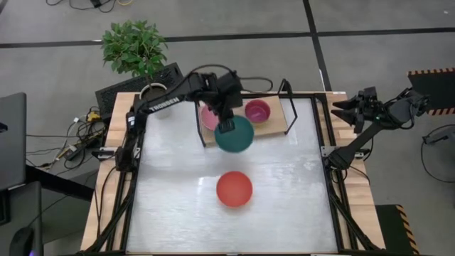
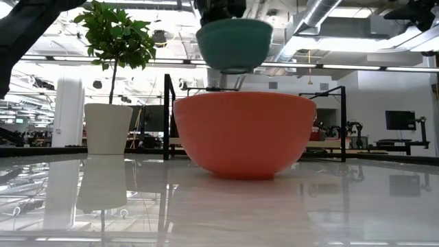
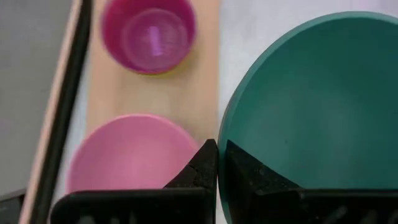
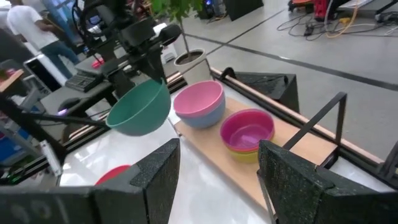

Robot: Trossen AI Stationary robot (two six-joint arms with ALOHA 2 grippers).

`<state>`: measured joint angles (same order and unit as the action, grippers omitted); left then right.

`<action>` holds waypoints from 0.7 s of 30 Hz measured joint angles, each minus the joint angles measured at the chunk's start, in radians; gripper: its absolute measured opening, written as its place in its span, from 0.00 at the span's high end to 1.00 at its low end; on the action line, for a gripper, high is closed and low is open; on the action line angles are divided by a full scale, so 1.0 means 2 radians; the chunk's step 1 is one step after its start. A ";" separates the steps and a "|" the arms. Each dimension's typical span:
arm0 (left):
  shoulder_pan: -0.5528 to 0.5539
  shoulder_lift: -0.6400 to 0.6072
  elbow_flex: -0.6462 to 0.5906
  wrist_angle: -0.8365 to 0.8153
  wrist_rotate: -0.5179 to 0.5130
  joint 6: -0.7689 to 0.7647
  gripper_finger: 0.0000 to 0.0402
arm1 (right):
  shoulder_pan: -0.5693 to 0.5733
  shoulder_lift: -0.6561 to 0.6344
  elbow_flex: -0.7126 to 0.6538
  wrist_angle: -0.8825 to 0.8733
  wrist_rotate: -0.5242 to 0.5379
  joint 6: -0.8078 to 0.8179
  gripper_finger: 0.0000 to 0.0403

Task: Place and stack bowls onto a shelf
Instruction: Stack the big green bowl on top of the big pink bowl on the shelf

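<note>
A teal bowl (image 1: 236,136) hangs in the air just in front of the shelf (image 1: 276,126), and my left gripper (image 1: 226,126) is shut on it. On the shelf's wooden board stand a pink bowl nested in a blue one (image 4: 199,102) and a purple bowl nested in a yellow one (image 4: 247,134). An orange-red bowl (image 1: 234,188) rests on its base in the middle of the table. My right gripper (image 4: 217,180) stays open and empty, beyond the table's right edge. My left gripper pinches the teal bowl's rim (image 3: 221,149) on the side nearest the shelf. One finger (image 3: 245,171) is inside the bowl and the other (image 3: 200,167) outside. The fingers slant down from above. The bowl hangs clear of the table, mouth up and slightly tilted (image 4: 140,109).
A white plant pot (image 1: 151,91) with a green plant stands at the table's far left corner. Black metal frames (image 1: 288,107) rise at the shelf's ends. In the low view the orange-red bowl (image 2: 243,134) fills the middle, with the teal bowl (image 2: 234,44) above it.
</note>
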<state>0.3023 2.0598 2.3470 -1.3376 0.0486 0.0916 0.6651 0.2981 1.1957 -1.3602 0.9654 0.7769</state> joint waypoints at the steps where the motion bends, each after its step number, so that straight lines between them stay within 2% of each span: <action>1: 0.008 0.000 0.000 0.001 0.000 0.005 1.00 | 0.000 0.000 0.000 0.000 0.003 0.000 0.40; 11: 0.100 0.001 -0.001 0.012 -0.004 0.067 1.00 | 0.000 0.000 0.000 0.000 0.004 0.004 0.40; 21: 0.173 0.003 -0.054 0.014 0.011 0.115 1.00 | 0.000 0.000 0.000 -0.012 0.032 0.002 0.40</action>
<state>0.6480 2.0652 2.2390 -1.3105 0.0699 0.3210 0.6647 0.2981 1.1957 -1.3837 1.0298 0.7807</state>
